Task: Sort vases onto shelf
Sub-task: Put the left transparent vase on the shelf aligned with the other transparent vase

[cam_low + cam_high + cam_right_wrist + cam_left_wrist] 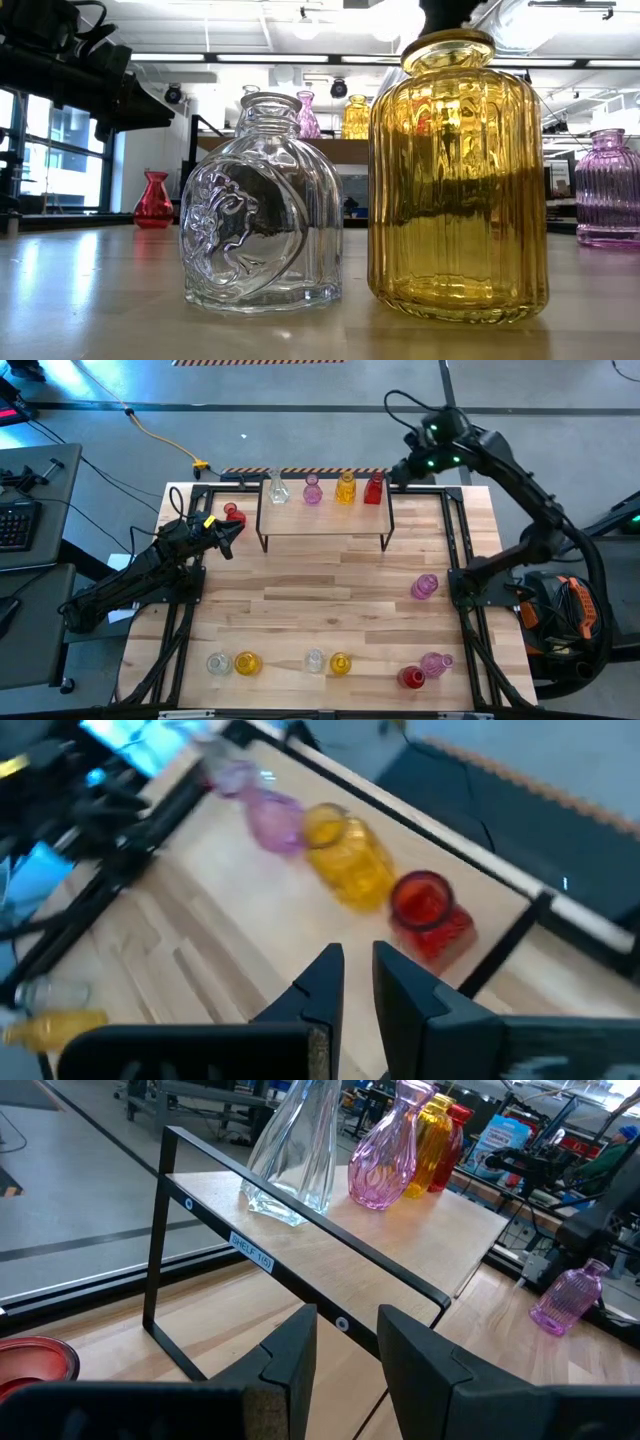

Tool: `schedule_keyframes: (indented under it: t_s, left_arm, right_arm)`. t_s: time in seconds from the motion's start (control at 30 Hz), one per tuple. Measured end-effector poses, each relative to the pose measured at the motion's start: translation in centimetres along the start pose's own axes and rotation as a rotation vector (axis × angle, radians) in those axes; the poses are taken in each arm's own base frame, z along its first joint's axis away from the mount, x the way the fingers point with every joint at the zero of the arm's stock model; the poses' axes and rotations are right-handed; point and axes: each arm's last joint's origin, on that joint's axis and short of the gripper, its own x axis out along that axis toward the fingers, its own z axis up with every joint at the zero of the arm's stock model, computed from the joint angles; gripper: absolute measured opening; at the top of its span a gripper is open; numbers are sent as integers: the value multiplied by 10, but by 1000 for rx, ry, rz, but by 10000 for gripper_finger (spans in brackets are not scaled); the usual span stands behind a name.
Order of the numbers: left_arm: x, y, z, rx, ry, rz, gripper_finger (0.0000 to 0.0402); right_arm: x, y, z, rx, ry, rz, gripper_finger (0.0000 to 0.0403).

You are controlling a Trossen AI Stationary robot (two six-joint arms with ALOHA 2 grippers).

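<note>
The low wooden shelf [325,520] stands at the table's far middle on black wire legs. On its far edge stand a clear vase [278,488], a pink vase [312,490], a yellow vase [345,488] and a red vase [374,488]. My right gripper [357,975] hovers above the shelf's right end beside the red vase [430,915], open by a narrow gap and empty. My left gripper [347,1350] is open and empty, raised at the shelf's left end, aimed at the shelf frame [300,1275]. A small red vase [234,512] stands on the table beside it.
A pink vase [424,586] stands on the table right of centre. Along the near edge stand a clear vase [218,663], a yellow one [247,662], a clear one [314,660], a yellow one [340,663], a red one [411,678] and a pink one [435,663].
</note>
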Motion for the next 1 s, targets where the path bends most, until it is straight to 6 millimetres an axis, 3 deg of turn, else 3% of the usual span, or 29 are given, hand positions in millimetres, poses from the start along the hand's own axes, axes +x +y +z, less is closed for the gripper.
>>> schedule_keyframes:
  t_s: [0.23, 0.5, 0.77, 1.0]
  left_arm:
    - [0, 0, 0, 0, 0, 0, 101]
    - [0, 0, 0, 0, 0, 0, 101]
    - [0, 0, 0, 0, 0, 0, 101]
    - [0, 0, 0, 0, 0, 0, 101]
  right_arm:
    - [-42, 31, -18, -296, -120, 93, 37]
    - [-69, 50, -40, -482, -199, 183, 37]
    - [-61, 22, -106, -453, -393, 286, 37]
    - [-27, 0, -169, -478, -532, 400, 37]
